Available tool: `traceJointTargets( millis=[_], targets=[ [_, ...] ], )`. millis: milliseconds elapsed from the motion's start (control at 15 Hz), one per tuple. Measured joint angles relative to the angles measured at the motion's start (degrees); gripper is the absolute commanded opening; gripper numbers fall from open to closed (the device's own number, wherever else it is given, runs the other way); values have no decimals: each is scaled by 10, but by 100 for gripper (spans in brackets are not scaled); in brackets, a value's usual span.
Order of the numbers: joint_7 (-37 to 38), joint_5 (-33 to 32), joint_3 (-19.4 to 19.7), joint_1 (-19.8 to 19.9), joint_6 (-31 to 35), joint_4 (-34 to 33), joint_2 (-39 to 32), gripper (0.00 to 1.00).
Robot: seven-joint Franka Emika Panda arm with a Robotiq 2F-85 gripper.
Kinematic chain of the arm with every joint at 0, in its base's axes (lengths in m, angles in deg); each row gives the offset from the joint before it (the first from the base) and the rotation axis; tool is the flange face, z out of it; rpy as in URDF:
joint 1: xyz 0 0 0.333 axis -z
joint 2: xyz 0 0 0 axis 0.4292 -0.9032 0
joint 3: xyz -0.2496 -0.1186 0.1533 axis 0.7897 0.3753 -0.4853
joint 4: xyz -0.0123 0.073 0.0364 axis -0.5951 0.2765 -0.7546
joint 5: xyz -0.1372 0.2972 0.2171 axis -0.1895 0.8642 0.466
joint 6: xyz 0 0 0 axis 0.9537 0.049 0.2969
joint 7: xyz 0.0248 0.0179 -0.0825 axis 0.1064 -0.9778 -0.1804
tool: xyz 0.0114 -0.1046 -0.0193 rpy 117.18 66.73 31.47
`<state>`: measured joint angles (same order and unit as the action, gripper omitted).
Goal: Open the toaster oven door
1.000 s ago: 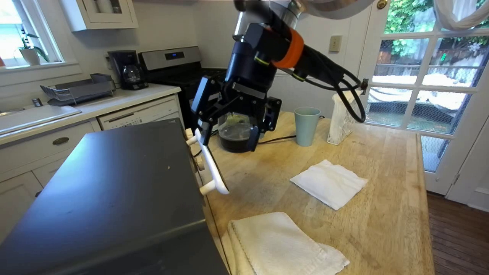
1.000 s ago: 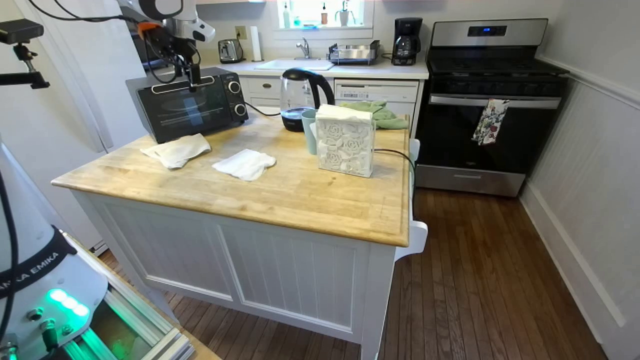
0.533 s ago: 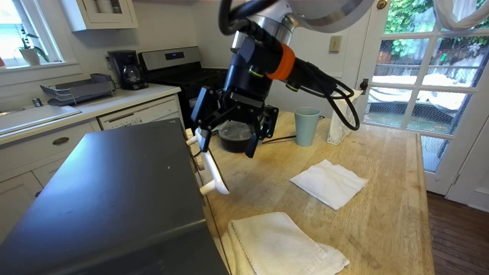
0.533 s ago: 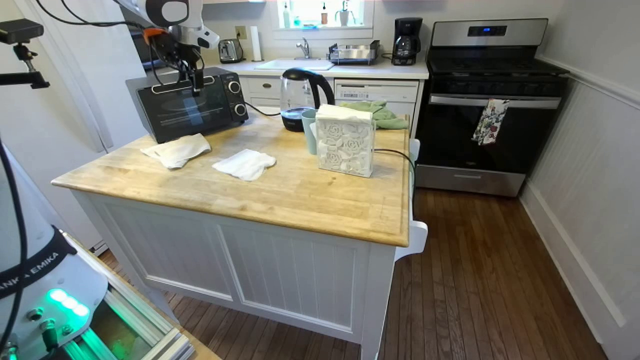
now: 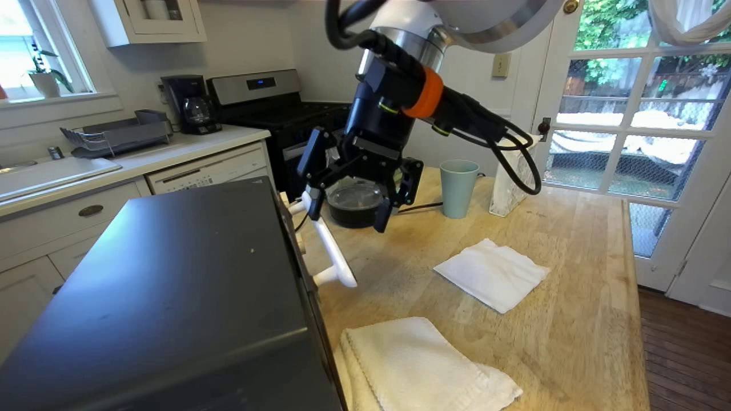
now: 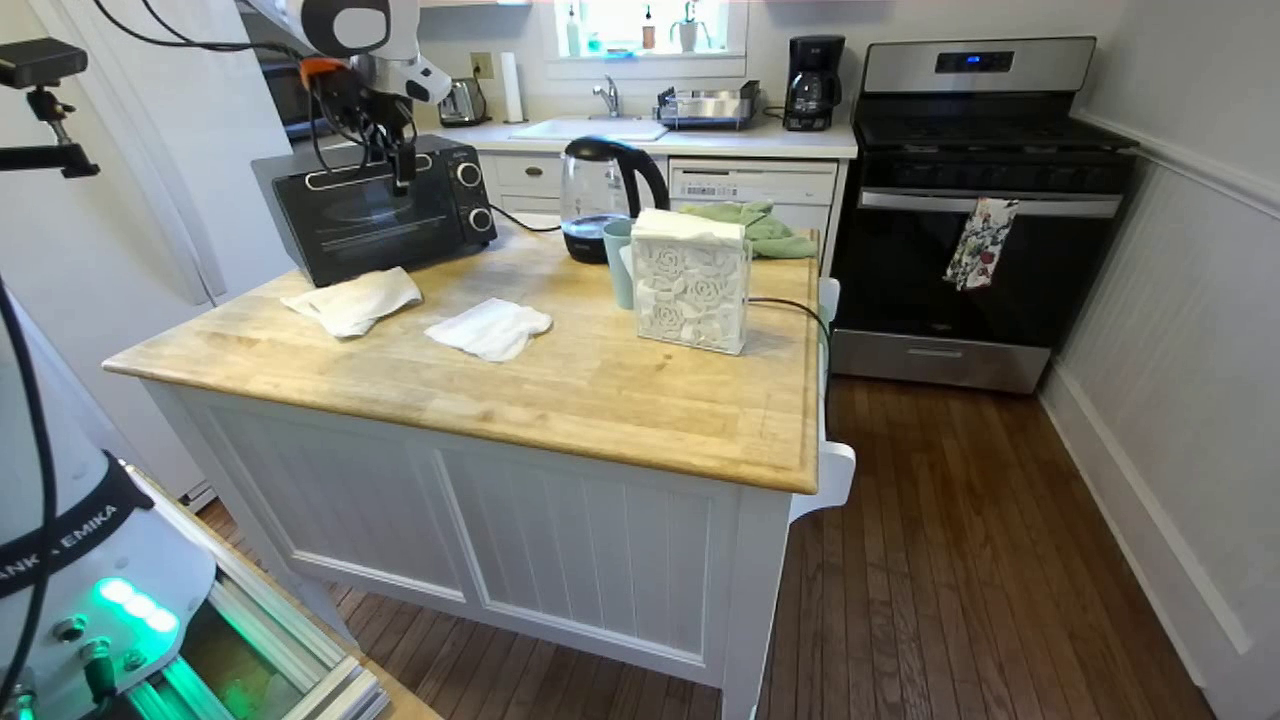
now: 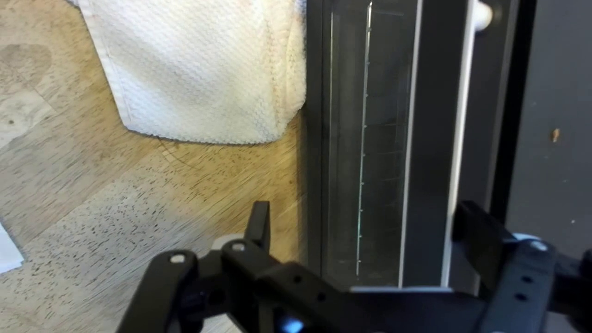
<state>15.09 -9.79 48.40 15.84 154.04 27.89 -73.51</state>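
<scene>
The toaster oven (image 5: pixel 200 268) has a flat dark grey top and stands on the wooden table. Its glass-windowed door (image 6: pixel 370 225) is tilted slightly out at the top, with a narrow dark gap along the upper edge. The door also fills the middle of the wrist view (image 7: pixel 384 115). The pale handle (image 5: pixel 331 245) runs along the door's top. My gripper (image 5: pixel 348 220) is open at the handle's end near the knobs. In the wrist view, one of its fingers (image 7: pixel 469 222) is behind the handle bar, on the oven side, seemingly touching it. The other finger is out over the table.
A folded cream cloth (image 5: pixel 422 365) lies by the door's foot, with a white napkin (image 5: pixel 491 274) farther out. A glass kettle (image 6: pixel 590 190), a green cup (image 5: pixel 458 194) and a white napkin holder (image 6: pixel 690 285) stand beyond the gripper.
My gripper first dipped slightly, then moved away from the oven. The handle moved outward with it, and the door's top edge has parted slightly from the oven body.
</scene>
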Motion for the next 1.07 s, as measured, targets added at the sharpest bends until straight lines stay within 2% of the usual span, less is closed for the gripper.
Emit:
traceJointTargets(
  millis=[1067],
  targets=[
    [-15, 50, 37, 49, 0, 70, -1, 100]
  ],
)
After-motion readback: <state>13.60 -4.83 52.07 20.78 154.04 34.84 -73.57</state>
